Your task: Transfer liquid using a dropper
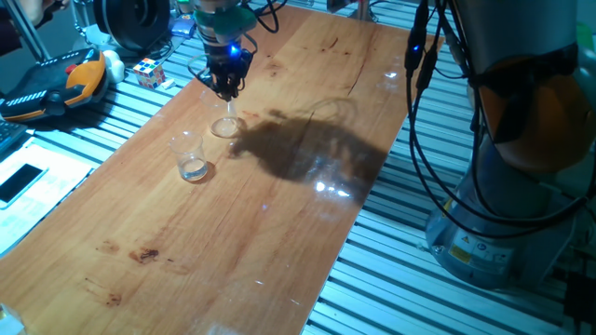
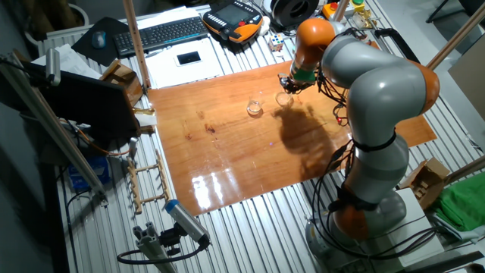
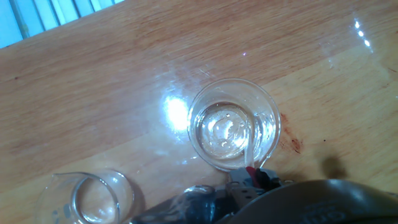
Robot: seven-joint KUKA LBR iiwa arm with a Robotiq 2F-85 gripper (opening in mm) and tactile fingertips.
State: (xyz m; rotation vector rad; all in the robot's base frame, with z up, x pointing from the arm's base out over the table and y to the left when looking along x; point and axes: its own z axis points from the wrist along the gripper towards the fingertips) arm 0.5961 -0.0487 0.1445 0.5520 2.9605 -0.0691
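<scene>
Hanging over the far end of the wooden desk (image 1: 242,186) in one fixed view, the black two-finger claw (image 1: 226,90) points straight down above a clear glass beaker (image 1: 224,127). A thin clear stem reaches down from the claw tips to the beaker, though it is too faint here to trace fully. A second clear glass beaker of about the same height stands just beside the first, nearer the camera, with a whitish glint at its bottom. A multicoloured puzzle cube (image 1: 148,71) and an orange-and-black handheld controller (image 1: 51,84) lie on the slatted metal surface beyond the desk edge.

From the other fixed view, the grey and orange arm (image 2: 371,91) bends over the desk (image 2: 227,152), with the claw (image 2: 289,83) above the first beaker and the second (image 2: 255,107) close by. A black keyboard (image 2: 163,32) sits behind the desk.

Through the hand view, the claw (image 3: 252,180) is closed on the tiny thin clear dropper with a red end (image 3: 250,155); its tube slants down into the first beaker, with the tip at the colourless liquid (image 3: 224,132) pooled there. The second beaker's rim (image 3: 93,199) shows at the lower left, apart from the first.
</scene>
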